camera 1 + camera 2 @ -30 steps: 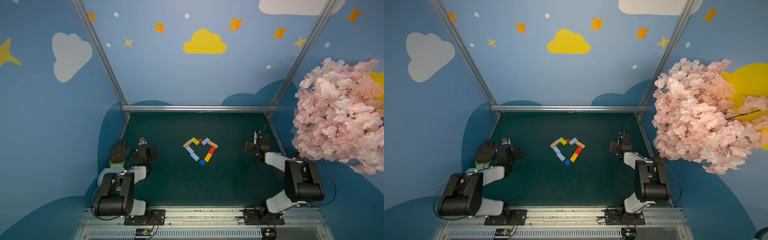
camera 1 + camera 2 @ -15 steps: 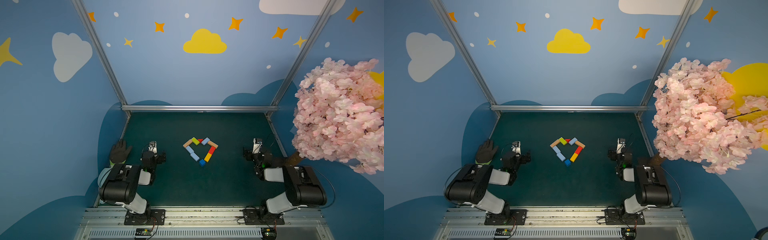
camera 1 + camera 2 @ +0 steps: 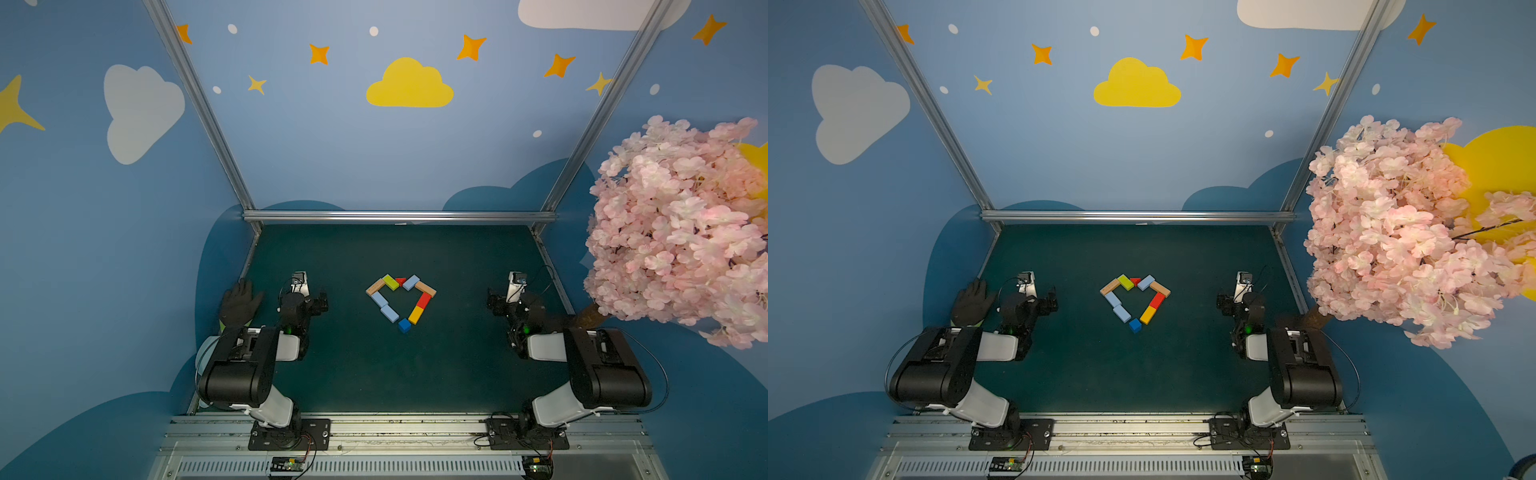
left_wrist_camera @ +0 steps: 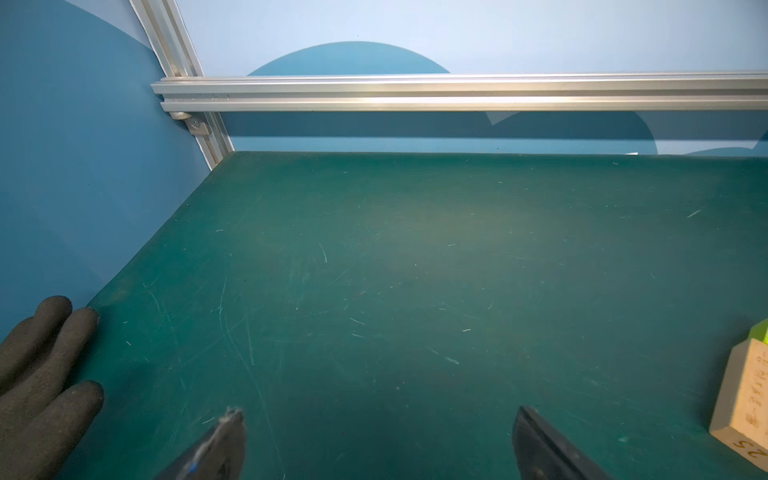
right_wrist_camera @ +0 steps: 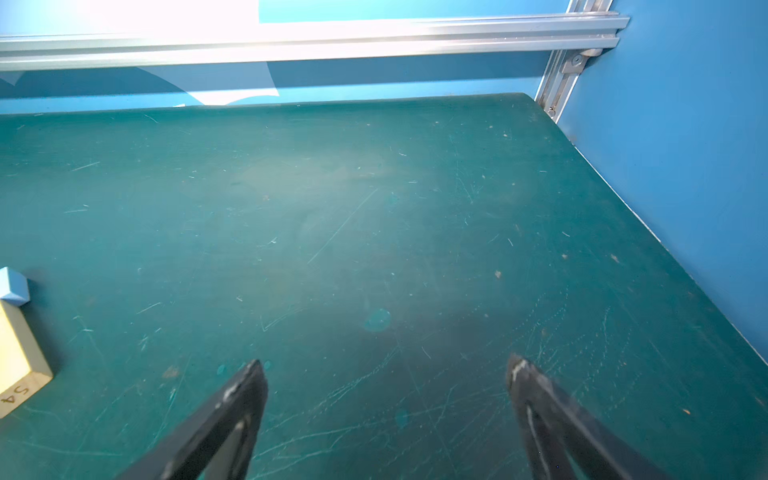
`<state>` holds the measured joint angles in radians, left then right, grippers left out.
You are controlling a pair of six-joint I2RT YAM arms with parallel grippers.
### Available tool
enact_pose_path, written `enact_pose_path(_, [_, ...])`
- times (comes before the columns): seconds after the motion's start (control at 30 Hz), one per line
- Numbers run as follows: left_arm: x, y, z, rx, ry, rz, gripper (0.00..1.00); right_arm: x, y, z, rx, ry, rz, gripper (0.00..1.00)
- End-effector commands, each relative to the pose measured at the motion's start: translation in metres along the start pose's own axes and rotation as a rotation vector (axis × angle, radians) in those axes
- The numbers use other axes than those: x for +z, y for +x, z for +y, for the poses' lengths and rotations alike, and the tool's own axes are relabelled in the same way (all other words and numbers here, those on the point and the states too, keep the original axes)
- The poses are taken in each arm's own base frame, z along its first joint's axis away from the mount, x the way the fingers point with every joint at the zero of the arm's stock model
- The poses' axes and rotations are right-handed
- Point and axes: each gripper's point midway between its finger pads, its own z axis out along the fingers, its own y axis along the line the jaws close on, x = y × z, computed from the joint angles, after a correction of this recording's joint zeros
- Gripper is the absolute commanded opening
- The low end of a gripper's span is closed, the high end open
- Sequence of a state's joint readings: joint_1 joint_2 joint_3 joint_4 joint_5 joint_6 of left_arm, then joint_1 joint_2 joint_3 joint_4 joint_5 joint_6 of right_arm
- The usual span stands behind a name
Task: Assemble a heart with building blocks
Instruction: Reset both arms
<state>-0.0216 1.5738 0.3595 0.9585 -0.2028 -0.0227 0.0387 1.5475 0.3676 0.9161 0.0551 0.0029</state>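
Flanking heart [image 3: 389, 312]: left gripper [image 3: 322, 300], right gripper [image 3: 494, 302]

Blue cloud-painted walls [image 3: 332, 145] enclose a scratched green tabletop [image 3: 395, 374].

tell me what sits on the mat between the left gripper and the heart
Nothing: the stretch of green mat between the open left gripper and the heart is bare, as both top views show.

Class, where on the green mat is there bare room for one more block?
Widest: from the heart to the back rail, and to the front rail. Narrower strips separate it from the left gripper and the right gripper. Crowded by the glove.
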Motion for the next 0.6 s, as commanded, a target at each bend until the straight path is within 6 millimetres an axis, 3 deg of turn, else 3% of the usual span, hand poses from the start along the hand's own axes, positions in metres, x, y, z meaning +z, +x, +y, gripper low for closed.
enact_pose_path(0.0, [0.0000,0.0005,-0.0008,0.003,0.001,-0.003,1.00,0.0005,-0.0046,0.0002,-0.001,0.007,-0.019,0.95])
enact_pose_path(0.57, [0.0006,0.0007,-0.0002,-0.013,0.023,0.002,1.00,0.0011,-0.0047,0.0019,-0.009,0.008,-0.017,0.95])
